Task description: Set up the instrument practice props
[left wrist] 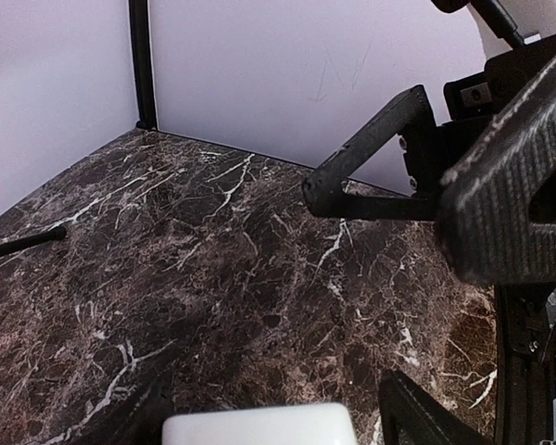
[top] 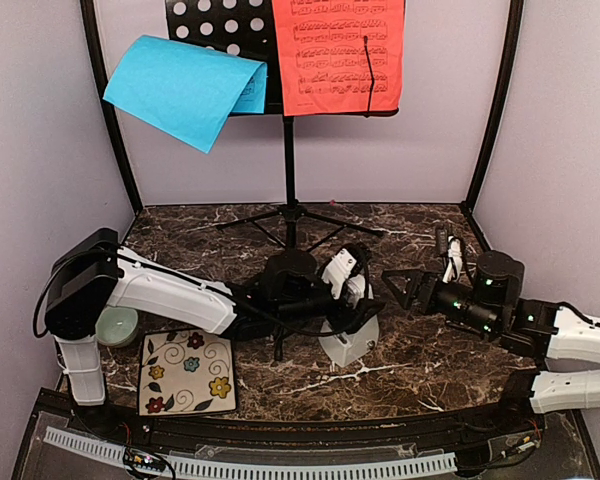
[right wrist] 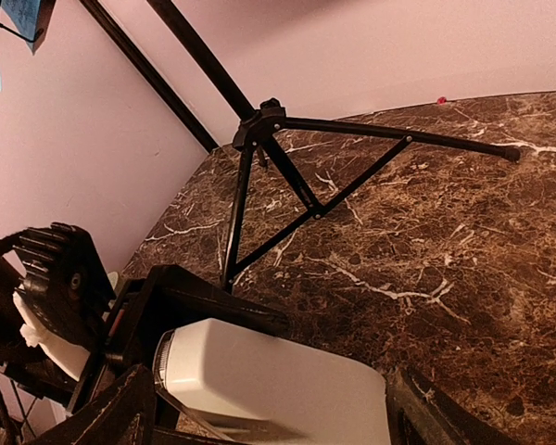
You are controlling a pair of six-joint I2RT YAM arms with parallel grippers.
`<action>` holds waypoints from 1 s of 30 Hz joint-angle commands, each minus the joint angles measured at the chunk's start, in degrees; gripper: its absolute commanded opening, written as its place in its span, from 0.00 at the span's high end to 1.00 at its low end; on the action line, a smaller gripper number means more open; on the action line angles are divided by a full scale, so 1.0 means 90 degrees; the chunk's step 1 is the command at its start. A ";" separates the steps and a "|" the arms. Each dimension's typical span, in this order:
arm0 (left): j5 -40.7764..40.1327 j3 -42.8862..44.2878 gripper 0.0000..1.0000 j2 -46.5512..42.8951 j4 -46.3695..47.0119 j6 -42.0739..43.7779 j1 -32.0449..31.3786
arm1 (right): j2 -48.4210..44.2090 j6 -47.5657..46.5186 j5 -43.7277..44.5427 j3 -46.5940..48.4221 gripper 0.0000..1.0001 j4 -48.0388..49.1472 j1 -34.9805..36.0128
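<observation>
The black perforated music stand (top: 289, 150) rises at the back on thin tripod legs (right wrist: 287, 176). The blue sheet (top: 185, 90) droops over its left edge, and the red sheet (top: 337, 55) stands flat on its right. The whitish metronome (top: 348, 342) rests on the marble in front of the stand. My left gripper (top: 360, 318) is open around it, with its white face (left wrist: 259, 426) between the fingers. My right gripper (top: 392, 285) is open just right of the metronome (right wrist: 278, 380), pointing at it without touching.
A square floral tile (top: 187, 370) lies at the front left, with a pale green bowl (top: 117, 325) behind it beside the left arm. The black frame posts and pink walls close in the marble table (top: 420, 360). A tripod foot (left wrist: 23, 243) lies on the marble to the left.
</observation>
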 commanded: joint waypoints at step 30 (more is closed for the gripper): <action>0.0182 -0.1284 0.38 -0.1305 0.0959 0.0515 0.0002 | 0.1480 0.0689 -0.1315 0.0342 0.16 0.1104 -0.0269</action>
